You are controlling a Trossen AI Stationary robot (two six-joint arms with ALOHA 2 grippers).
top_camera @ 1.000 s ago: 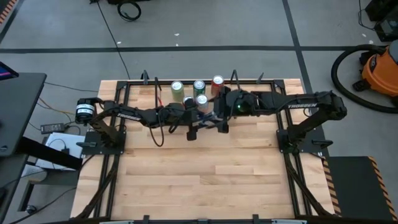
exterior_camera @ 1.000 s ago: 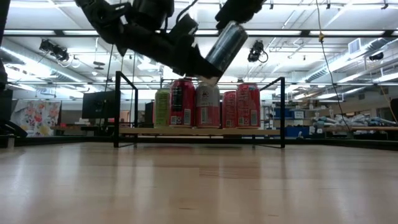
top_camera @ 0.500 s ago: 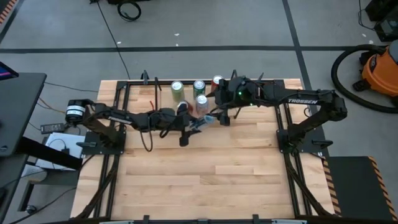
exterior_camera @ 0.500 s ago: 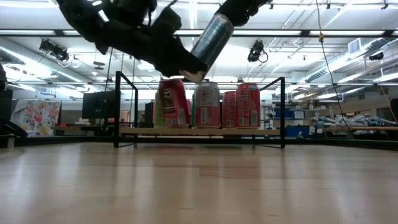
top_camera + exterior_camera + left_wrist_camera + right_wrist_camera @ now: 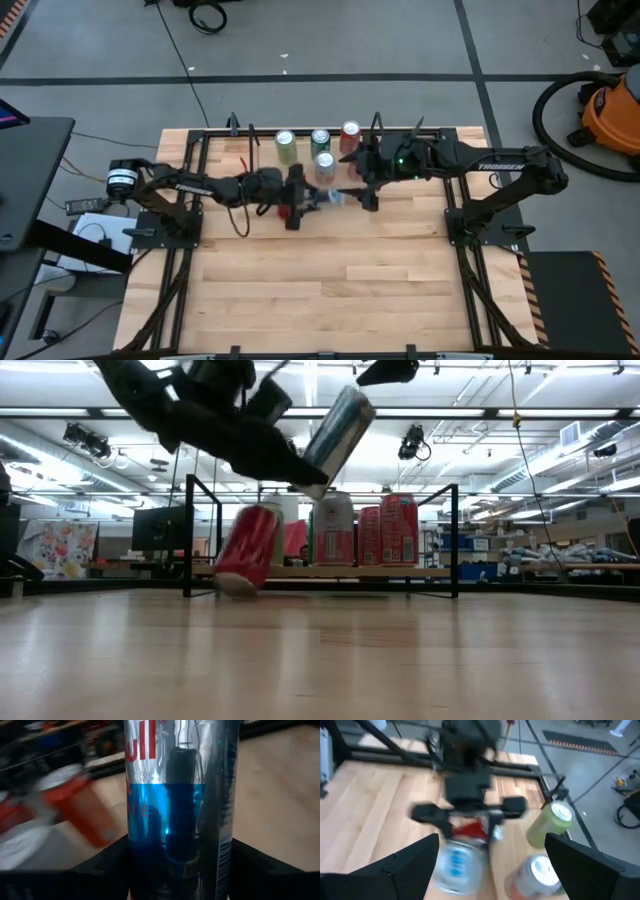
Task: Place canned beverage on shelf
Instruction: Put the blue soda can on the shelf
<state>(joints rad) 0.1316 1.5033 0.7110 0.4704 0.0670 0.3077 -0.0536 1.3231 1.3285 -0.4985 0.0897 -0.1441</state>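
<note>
My left gripper (image 5: pixel 303 200) is shut on a silver-and-blue can (image 5: pixel 338 425), held tilted above the table in front of the shelf. My right gripper (image 5: pixel 362 193) is open just off the can's top end, apart from it (image 5: pixel 385 372). The light wood shelf (image 5: pixel 320 571) with black rod uprights carries a pale green can (image 5: pixel 285 147), a silver can (image 5: pixel 324 163) and red cans (image 5: pixel 398 528). A red can (image 5: pixel 245 550) tips off the shelf's near edge, leaning, with its lower end at the tabletop. My left gripper pinches the silver-and-blue can between its two fingers at the blue lower half (image 5: pixel 150 855), one finger (image 5: pixel 107 862) on each side. The fingers come slanting from the table's left. The can is lifted clear and tilted, its top leaning toward my right arm.
Both arms meet over the table's far middle, close to the shelf's front. The butcher-block tabletop (image 5: pixel 330 290) stretches open toward the near edge. An orange vacuum (image 5: pixel 610 110) stands on the floor beyond the far right corner.
My left gripper has drawn the silver-and-blue can toward the table's left and near side. My right gripper has stayed open near the can's top. The red can has been knocked from upright on the shelf and tipped off its near edge.
</note>
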